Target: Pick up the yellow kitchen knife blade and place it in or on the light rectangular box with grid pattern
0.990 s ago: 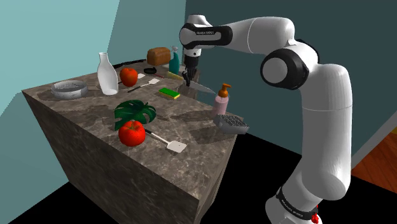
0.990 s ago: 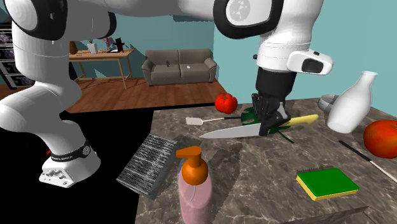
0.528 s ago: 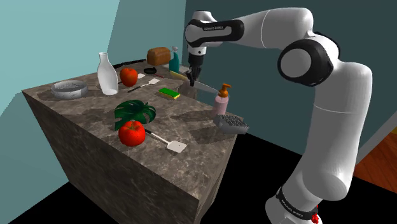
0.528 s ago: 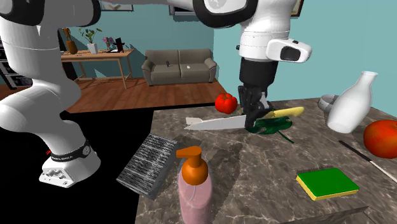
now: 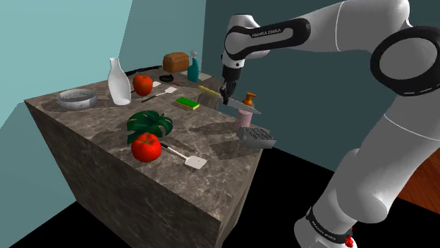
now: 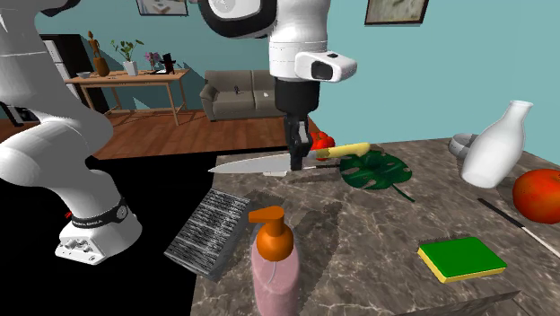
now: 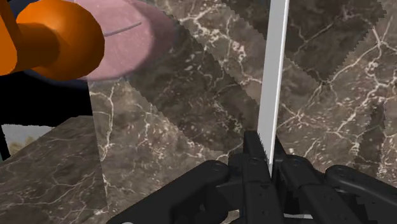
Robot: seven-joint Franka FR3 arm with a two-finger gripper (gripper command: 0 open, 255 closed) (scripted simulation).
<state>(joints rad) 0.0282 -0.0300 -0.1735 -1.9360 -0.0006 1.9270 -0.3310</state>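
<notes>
Knife, yellow handle and pale blade, is off the desk and carried in the air above and just beside the pump bottle. The tool is closed on the knife where blade meets handle. The wrist view confirms this, with both fingers clasping the blade edge-on. The blade lies roughly level, its tip reaching past the pump bottle's orange head and its handle pointing away from the bottle.

Judgement: a grip near the knife's middle keeps it balanced, and the carrying height keeps the blade clear of the pump head.

The grid-patterned box lies on the desk just beside the pump bottle, at the desk's edge. The knife is not yet in or on it.

Judgement: the carry is under way, and the lowering and release remain. The long blade passes close to the pump bottle and could strike it on descent. It may also overhang the box.

Count:
- One knife, one box and one pump bottle.
- Two red fruits and two white spatulas.
- One green leaf and one green-and-yellow sponge.
- One white vase, one loaf and one teal bottle.
- One grey round dish.

The sponge lies near the pump bottle. The rest, apart from the box and the knife, stand well apart from it.
</notes>
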